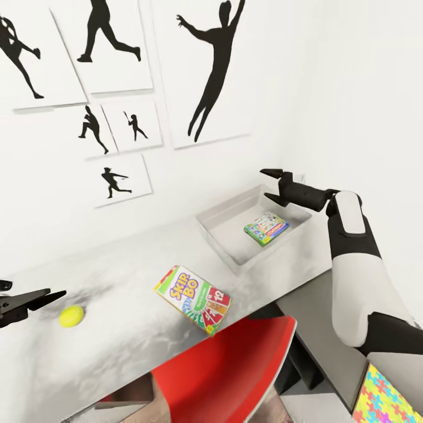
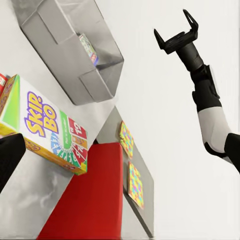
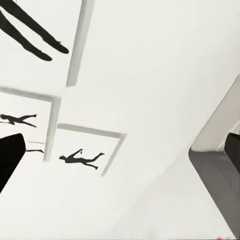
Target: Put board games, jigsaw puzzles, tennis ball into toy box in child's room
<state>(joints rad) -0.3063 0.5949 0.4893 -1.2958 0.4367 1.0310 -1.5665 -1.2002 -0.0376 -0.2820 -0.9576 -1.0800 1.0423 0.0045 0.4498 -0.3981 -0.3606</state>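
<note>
- Your right hand (image 1: 274,183) hung above the far rim of the toy box (image 1: 226,218) with its fingers spread apart and nothing between them; the left wrist view showed the same gap (image 2: 176,29).
- Your left hand (image 1: 35,299) was cut off at the frame's edge, just beside the tennis ball (image 1: 71,316) but apart from it. Too little of the fingers showed to tell whether they were parted or closed.
- One small board game (image 1: 266,228) lay inside the toy box; its label was too small to read.
- The Skip-Bo box (image 1: 193,298) lay flat on the surface (image 1: 117,335), near its front edge, between the ball and the toy box.
- A red chair (image 1: 235,370) stood at the surface's front edge.
- Two jigsaw puzzles (image 2: 126,139) (image 2: 135,184) lay on a lower grey ledge; the head view caught only a corner of one (image 1: 385,402).
- The right wrist camera faced the wall's silhouette pictures (image 3: 80,159).
</note>
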